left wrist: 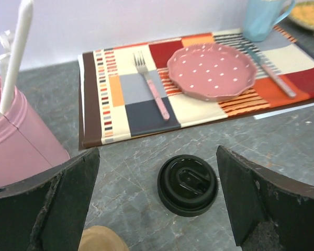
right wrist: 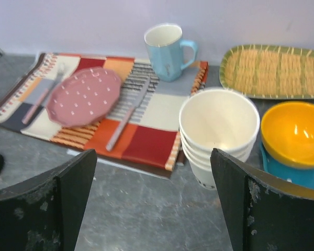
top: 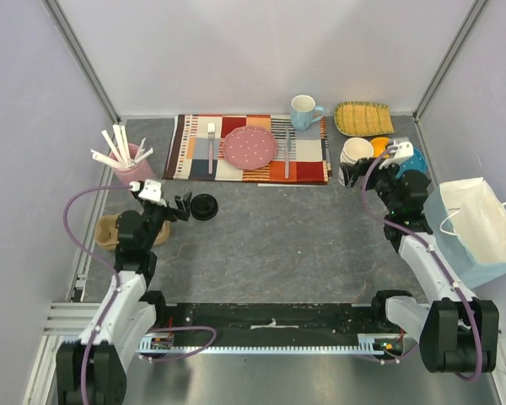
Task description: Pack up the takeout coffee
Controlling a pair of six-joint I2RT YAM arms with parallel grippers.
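The takeout coffee's round black lid (top: pixel 204 207) (left wrist: pixel 187 184) lies flat on the grey table, just ahead of my left gripper (top: pixel 182 206) (left wrist: pixel 157 206). That gripper is open, and the lid sits between and slightly beyond its dark fingers (left wrist: pixel 68 204). Cream-white paper cups (top: pixel 357 152) (right wrist: pixel 218 130) stand nested in one stack, lidless, at the placemat's right end. My right gripper (top: pixel 352 175) (right wrist: pixel 154 204) is open with nothing in it, raised in front of the stack. The stack is ahead of its right finger (right wrist: pixel 251 204).
A striped placemat (top: pixel 194 148) carries a pink plate (top: pixel 249 146), a fork, a knife and a light blue mug (top: pixel 304 111). Straws fill a pink holder (top: pixel 131 166) above a brown cup carrier (top: pixel 108 232). An orange bowl (right wrist: pixel 293 133), woven tray (top: pixel 363 118) and white paper bag (top: pixel 481 228) are on the right.
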